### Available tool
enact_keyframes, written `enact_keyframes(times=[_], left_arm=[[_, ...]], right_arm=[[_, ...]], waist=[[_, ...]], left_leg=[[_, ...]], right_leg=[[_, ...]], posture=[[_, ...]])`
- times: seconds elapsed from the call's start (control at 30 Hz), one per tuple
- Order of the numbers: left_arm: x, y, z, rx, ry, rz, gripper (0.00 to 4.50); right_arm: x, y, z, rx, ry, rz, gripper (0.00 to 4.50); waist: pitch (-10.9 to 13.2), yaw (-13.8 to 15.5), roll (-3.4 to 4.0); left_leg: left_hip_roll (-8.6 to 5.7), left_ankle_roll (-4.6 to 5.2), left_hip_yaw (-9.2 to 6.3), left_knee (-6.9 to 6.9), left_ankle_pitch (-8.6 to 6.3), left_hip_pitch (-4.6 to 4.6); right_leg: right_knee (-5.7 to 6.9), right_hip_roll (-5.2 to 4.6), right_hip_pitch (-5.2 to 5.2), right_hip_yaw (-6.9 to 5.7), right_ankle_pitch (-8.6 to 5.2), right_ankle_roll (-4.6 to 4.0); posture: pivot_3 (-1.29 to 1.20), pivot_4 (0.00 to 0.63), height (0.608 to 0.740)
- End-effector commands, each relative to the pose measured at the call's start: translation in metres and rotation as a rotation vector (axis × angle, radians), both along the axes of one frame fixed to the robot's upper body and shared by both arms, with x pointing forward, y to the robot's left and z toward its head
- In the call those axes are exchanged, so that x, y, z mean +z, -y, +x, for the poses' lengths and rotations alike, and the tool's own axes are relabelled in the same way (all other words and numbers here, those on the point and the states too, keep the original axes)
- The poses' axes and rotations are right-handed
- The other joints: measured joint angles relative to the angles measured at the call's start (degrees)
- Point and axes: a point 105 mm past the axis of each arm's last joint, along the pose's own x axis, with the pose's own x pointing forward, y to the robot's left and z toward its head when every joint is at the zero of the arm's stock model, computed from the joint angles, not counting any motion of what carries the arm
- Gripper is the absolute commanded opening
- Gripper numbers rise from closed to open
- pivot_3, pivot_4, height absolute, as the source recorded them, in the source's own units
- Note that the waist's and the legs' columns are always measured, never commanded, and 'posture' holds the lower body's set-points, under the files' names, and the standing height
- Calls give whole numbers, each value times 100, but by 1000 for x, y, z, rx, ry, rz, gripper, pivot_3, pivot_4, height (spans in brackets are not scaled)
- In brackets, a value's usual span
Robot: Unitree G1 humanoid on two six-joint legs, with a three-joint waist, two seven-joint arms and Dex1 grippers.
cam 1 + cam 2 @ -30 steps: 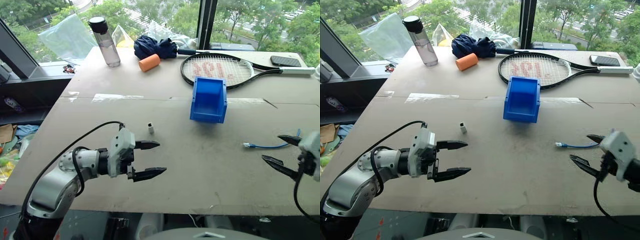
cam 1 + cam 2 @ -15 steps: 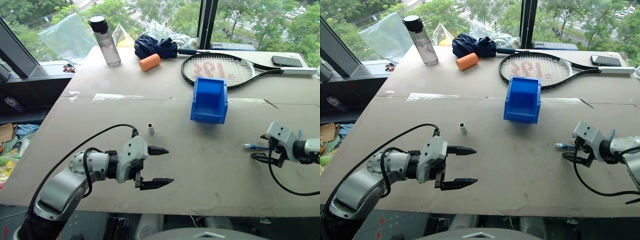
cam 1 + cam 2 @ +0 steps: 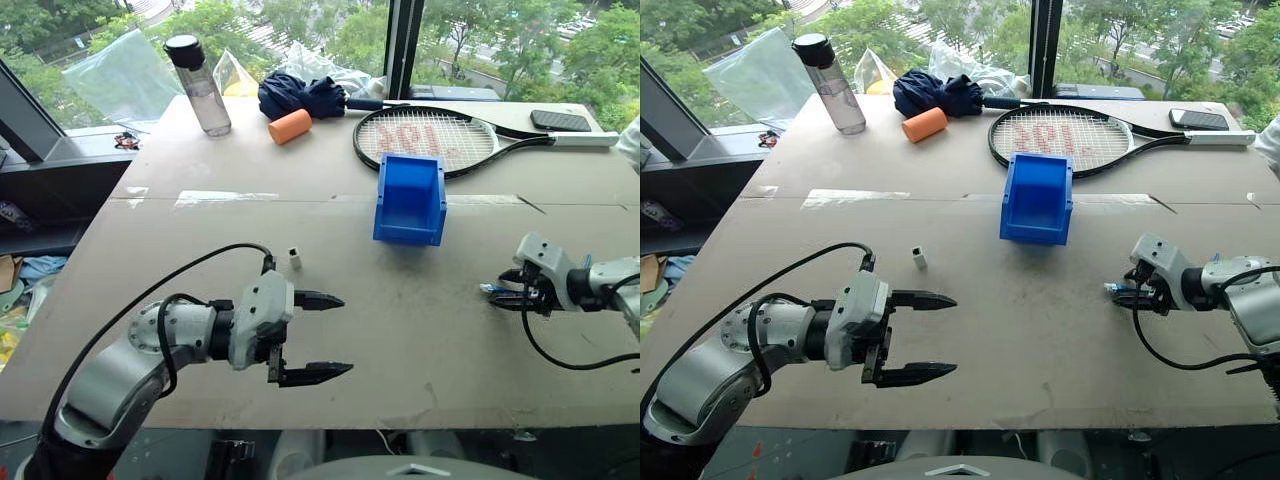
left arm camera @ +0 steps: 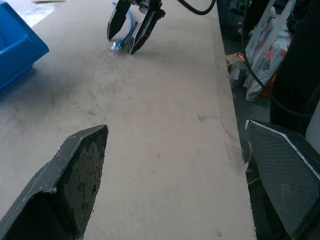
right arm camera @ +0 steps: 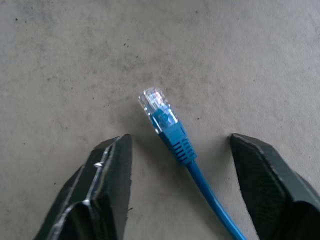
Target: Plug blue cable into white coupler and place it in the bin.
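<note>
Cable (image 5: 172, 132) is lying flat on the table (image 3: 420, 330) at the right, plug end straddled by the right gripper (image 5: 177, 165), jaws partly open and not yet pinched on it. Best closed just behind the clear plug so the tip is left free. Left gripper (image 3: 318, 337) is held wide, empty. Coupler (image 3: 295, 258) is sat beyond it, nothing between. Farther back: bin (image 3: 410, 200), racket (image 3: 430, 135), bottle (image 3: 198, 72).

Left claw (image 3: 318, 337): fingers spread wide, held level over the surface's near edge.
Right claw (image 5: 180, 190): tips down at the surface, fingers apart, nothing clamped.
</note>
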Motion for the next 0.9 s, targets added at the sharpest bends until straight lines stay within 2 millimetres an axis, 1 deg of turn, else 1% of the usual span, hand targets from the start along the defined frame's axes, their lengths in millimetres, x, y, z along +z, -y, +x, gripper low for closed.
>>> enact_keyframes(times=[0.03, 0.07, 0.1, 0.13, 0.17, 0.27, 0.33, 0.47, 0.53, 0.57, 0.63, 0.67, 0.7, 0.73, 0.8, 0.87, 0.9], left_arm=[[10, 6, -4, -29, 24, -14, 4500], [10, 6, -4, -29, 24, -13, 4500], [11, 7, -4, -28, 24, -14, 4500], [11, 7, -4, -28, 23, -13, 4500], [11, 7, -3, -27, 23, -14, 4500], [13, 7, 1, -14, 26, -18, 4500], [13, 7, 4, 2, 30, -17, 4500], [9, 6, 13, 32, 65, 11, 4500], [6, 6, 18, 38, 69, 29, 4500], [5, 6, 20, 38, 75, 37, 4500], [1, 6, 24, 39, 76, 54, 4500], [-4, 4, 30, 63, 94, 92, 4500], [-9, 4, 35, 82, 112, 120, 4500], [-13, 5, 37, 78, 109, 129, 4500], [-14, 12, 42, 63, 80, 120, 4500], [-16, 17, 47, 39, 80, 124, 4500], [-18, 19, 48, 21, 83, 131, 4500]], right_arm=[[-4, -13, -3, 54, -23, 19, 1184], [-4, -16, -3, 66, -17, 20, 626], [-2, -19, -4, 72, -13, 27, 202], [-1, -20, -4, 76, -11, 33, 39], [1, -24, -5, 83, -4, 44, 39], [15, -56, -11, 164, 20, 96, 39], [20, -76, -14, 208, 33, 114, 39], [21, -110, -15, 263, 54, 108, 39], [16, -122, -12, 282, 70, 78, 39], [13, -125, -10, 293, 85, 52, 39], [8, -126, -5, 302, 110, 12, 39], [7, -125, -2, 294, 115, 11, 39], [5, -124, -1, 284, 121, 9, 783], [4, -121, 0, 272, 130, 2, 947], [14, -115, -8, 253, 142, 63, 1874], [32, -110, -21, 249, 189, 158, 2566], [38, -106, -27, 238, 213, 191, 3079]], waist=[[0, 2, 0], [0, 4, 0], [0, 4, 0], [0, 2, 0], [0, 1, 0], [3, -9, 5], [9, 2, 14], [10, 13, 15], [9, 25, 14], [10, 30, 14], [11, 43, 13], [11, 48, 13], [11, 48, 13], [11, 49, 13], [11, 61, 13], [12, 157, 12], [12, 153, 11]], left_leg=[[2, 0, -2, 0, 0, -1], [2, 0, -3, 0, 0, -1], [1, 0, -3, 0, 0, -1], [2, 0, -2, 0, 0, -1], [2, 0, -2, 0, 0, -1], [4, 0, -4, 0, 0, -1], [6, 0, -6, 0, 0, -2], [4, 0, -9, 2, 0, -4], [3, 0, -10, 3, 0, -5], [2, 0, -11, 3, 0, -6], [0, 0, -13, 5, 0, -9], [-1, 0, -13, 5, 0, -11], [-1, 0, -12, 6, 0, -11], [-2, 0, -11, 6, 0, -11], [-2, 0, -12, 6, 0, -11], [-3, 0, -21, 6, 0, -18], [-6, 0, -27, 8, 0, -24]], right_leg=[[0, 2, 0, -1, 1, 2], [0, 2, 0, -2, 2, 3], [0, 2, 0, -2, 2, 3], [0, 2, 0, -2, 2, 3], [0, 2, 0, -1, 2, 3], [1, 6, -1, -1, 2, 3], [3, 9, -2, -1, 7, 13], [2, 9, -3, -3, 8, 14], [1, 9, -2, -3, 5, 8], [1, 8, -2, -4, 4, 6], [1, 8, -3, -6, 3, 4], [0, 7, -4, -7, 3, 4], [-1, 6, -4, -6, 2, 4], [-1, 6, -4, -5, 3, 4], [-1, 6, -4, -5, 3, 4], [-1, 6, -4, -14, 8, 14], [-2, 3, -5, -22, 10, 16]], posture=[[0, 150, 740], [0, 150, 740], [0, 150, 740], [0, 150, 740], [0, 150, 740], [0, 150, 740], [0, 150, 740], [0, 150, 740], [0, 150, 740], [0, 150, 740], [0, 150, 740], [0, 150, 740], [0, 150, 740], [0, 150, 740], [0, 150, 740], [0, 150, 740], [0, 150, 740]])
